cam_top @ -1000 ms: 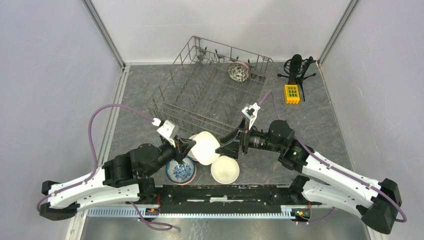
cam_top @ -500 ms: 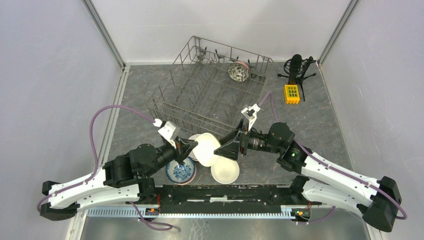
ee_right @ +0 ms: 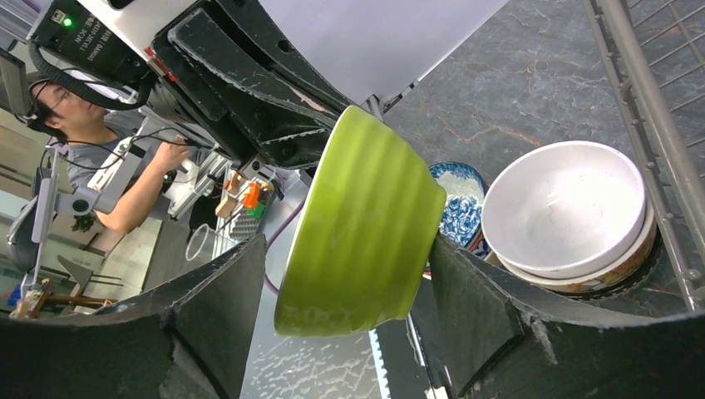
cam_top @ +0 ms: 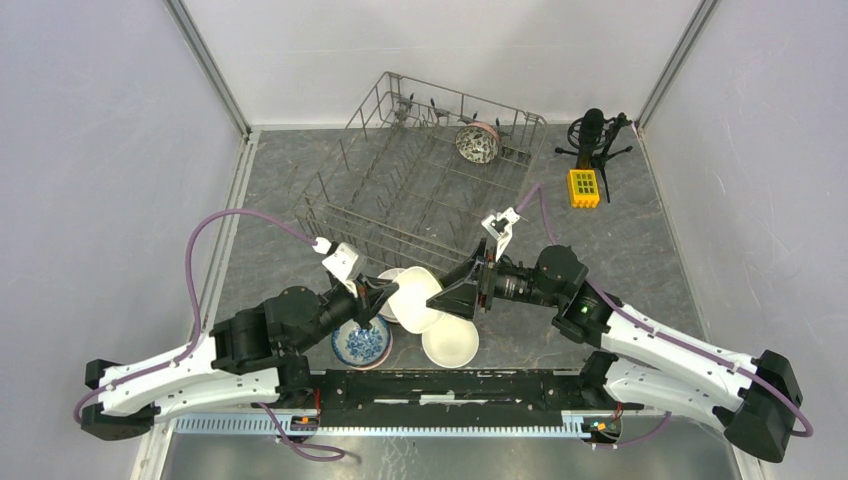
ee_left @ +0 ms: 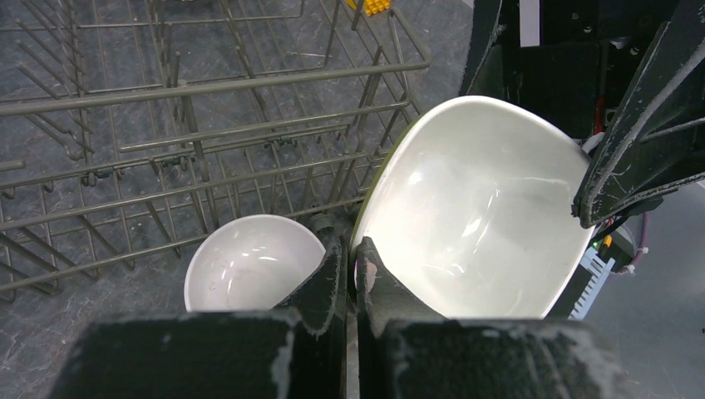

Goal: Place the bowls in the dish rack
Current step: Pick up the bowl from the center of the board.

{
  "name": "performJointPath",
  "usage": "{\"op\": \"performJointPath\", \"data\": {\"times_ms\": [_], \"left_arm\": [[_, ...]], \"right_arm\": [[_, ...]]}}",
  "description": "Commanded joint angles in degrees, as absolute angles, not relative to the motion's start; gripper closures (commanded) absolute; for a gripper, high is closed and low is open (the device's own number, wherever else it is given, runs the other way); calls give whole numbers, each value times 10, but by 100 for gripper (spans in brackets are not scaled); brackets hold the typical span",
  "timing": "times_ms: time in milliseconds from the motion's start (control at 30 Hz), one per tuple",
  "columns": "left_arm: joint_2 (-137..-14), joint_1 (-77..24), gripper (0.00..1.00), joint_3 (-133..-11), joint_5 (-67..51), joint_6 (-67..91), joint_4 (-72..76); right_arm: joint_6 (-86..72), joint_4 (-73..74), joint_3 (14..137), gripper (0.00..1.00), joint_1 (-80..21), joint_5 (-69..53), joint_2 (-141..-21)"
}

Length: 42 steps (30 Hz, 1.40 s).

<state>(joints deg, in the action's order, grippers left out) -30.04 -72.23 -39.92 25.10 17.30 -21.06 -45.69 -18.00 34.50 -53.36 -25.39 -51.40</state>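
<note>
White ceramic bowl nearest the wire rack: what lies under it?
The plain white ceramic bowl nests in a tan round bowl; only its rim shows, the rest is covered.

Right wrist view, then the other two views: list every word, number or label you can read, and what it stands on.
Black arm housing beside a green light, right wrist view: white lettering, too small and tilted to read.
Yellow square box with a grid of dark squares, top view: no characters legible.
No other text is visible.

Round white ceramic bowls (cam_top: 450, 340) (ee_left: 249, 262): two
Lime green ceramic bowl (ee_right: 357, 224): one
Blue-and-white patterned bowl (cam_top: 361, 342): one
Speckled bowl (cam_top: 477, 144): one
Grey wire dish rack (cam_top: 420, 190): one
</note>
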Motion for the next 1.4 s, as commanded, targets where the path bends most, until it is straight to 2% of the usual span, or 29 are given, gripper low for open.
{"op": "performJointPath", "data": {"times_ms": [0, 300, 633, 867, 967, 1167, 1267, 1367], "left_arm": [[-315, -722, 98, -423, 244, 137, -192], [-341, -722, 98, -473, 251, 118, -254], [-344, -722, 98, -473, 258, 118, -259], [-342, -722, 98, -474, 264, 119, -259], [-340, -722, 98, -474, 263, 121, -259], [-333, -722, 97, -474, 268, 127, -257], [-330, -722, 92, -473, 271, 129, -258], [-330, -722, 83, -471, 276, 132, -259]], "right_arm": [[-454, -203, 360, 23, -538, -259, -519], [-438, -171, 365, 27, -539, -266, -519], [-437, -178, 356, 28, -538, -263, -506], [-445, -193, 343, 35, -539, -258, -496], [-450, -200, 343, 45, -538, -261, -500], [-451, -205, 345, 83, -539, -260, -502], [-451, -205, 347, 100, -539, -258, -501], [-451, -206, 349, 100, -538, -255, -498]]}}
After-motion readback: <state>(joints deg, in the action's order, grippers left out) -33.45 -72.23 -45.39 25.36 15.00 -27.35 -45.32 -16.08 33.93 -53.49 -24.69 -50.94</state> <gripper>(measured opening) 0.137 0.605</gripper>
